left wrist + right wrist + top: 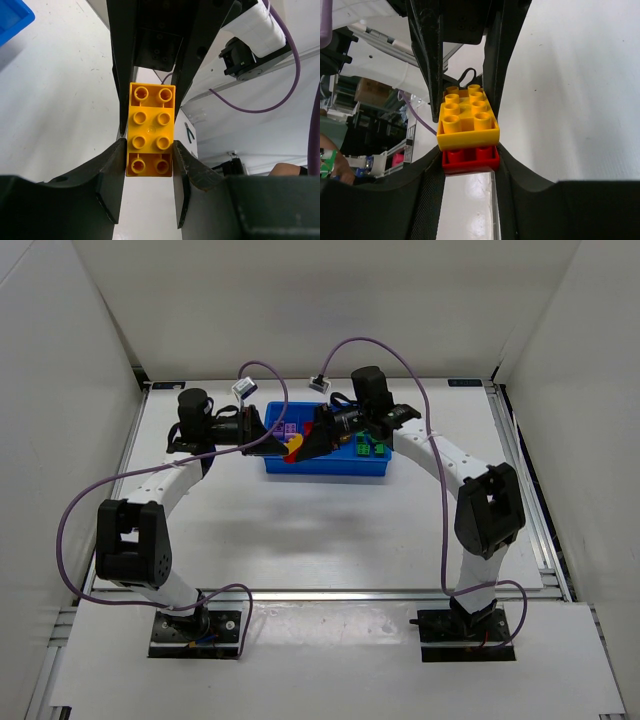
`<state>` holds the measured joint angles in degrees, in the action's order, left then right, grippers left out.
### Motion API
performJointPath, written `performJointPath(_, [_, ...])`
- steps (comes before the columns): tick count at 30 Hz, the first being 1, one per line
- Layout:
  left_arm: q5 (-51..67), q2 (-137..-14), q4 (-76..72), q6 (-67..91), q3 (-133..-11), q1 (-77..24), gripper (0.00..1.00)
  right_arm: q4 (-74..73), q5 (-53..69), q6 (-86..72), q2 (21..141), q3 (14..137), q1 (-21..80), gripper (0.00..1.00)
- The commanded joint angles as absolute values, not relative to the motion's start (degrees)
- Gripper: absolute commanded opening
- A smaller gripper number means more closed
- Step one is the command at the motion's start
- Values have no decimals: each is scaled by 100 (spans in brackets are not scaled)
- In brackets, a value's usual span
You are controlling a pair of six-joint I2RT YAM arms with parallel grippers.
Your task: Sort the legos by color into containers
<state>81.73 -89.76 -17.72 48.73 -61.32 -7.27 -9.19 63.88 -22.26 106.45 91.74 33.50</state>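
Brick stack [150,130] in left tool [148,145] above tray [340,471] end.

- left arm [170,480] and right arm [450,455]: smooth, rounded white shells
- chunky black elbow housings [132,540] on both, kinda boxy with a cutout
- purple cable [314,135] looping loose along each one
- flat black base plates [195,632] at the bottom
- fingers [112,185] are matte black, wedge-shaped

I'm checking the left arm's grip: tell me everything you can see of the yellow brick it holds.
The yellow brick is glossy plastic, two studs wide and four long, studs facing the wrist camera. It lies lengthwise between the left gripper's fingers, which press on both long sides. A red brick also visibly touches it.
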Motion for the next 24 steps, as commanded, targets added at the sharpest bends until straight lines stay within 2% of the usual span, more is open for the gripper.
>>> performJointPath(1, [8235, -8930, -1837, 4860, -6135, -765, 13, -607, 6565, -2162, 10661, 9440, 3384, 39])
performJointPath(4, [8218, -8947, -1837, 4843, -6108, -765, 13, -554, 6601, -2153, 10644, 9439, 3419, 29])
performJointPath(5, [8209, -8947, -1837, 4825, -6108, -765, 12, -536, 6609, -2136, 10635, 9431, 3436, 22])
performJointPath(8, [8043, -8877, -1837, 4755, -6065, -765, 12, -536, 6609, -2066, 10574, 9396, 3454, 13])
performJointPath(15, [7305, -8736, -2012, 4798, -6012, -510, 11, -905, 6697, -1513, 10258, 9036, 3507, 6])
performJointPath(24, [6838, -8964, -2461, 5203, -6354, -185, 11, -1449, 6574, -959, 9695, 8245, 3489, 4])
